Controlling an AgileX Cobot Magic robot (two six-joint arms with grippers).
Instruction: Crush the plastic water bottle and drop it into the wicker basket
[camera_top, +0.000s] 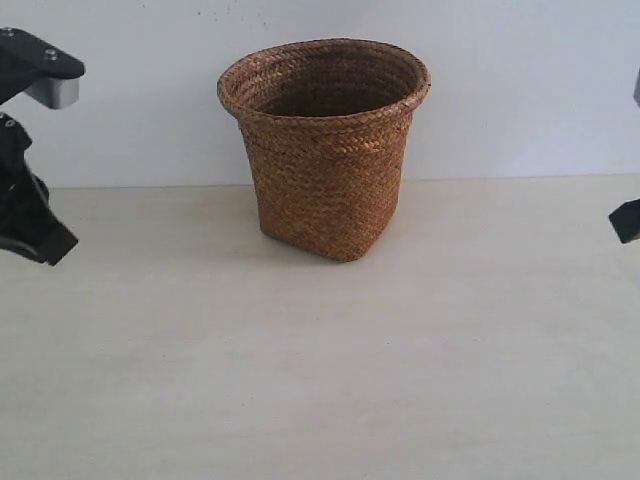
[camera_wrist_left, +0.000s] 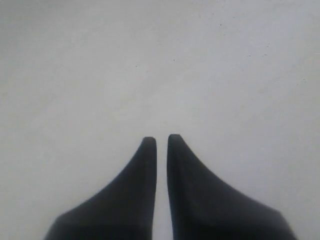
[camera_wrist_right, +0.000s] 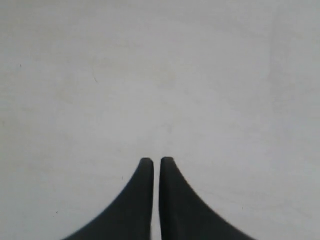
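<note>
The brown wicker basket stands upright at the back middle of the table, its round braided rim open upward. The plastic water bottle shows in none of the views. My left gripper sits at the far left edge of the exterior view, well clear of the basket. In the left wrist view that gripper is shut with only a thin slit between its black fingers, nothing held. My right gripper peeks in at the far right edge. In the right wrist view it is shut and empty over bare table.
A pale wooden tabletop stretches in front of the basket, with a white wall behind. Part of the left arm hangs at the upper left.
</note>
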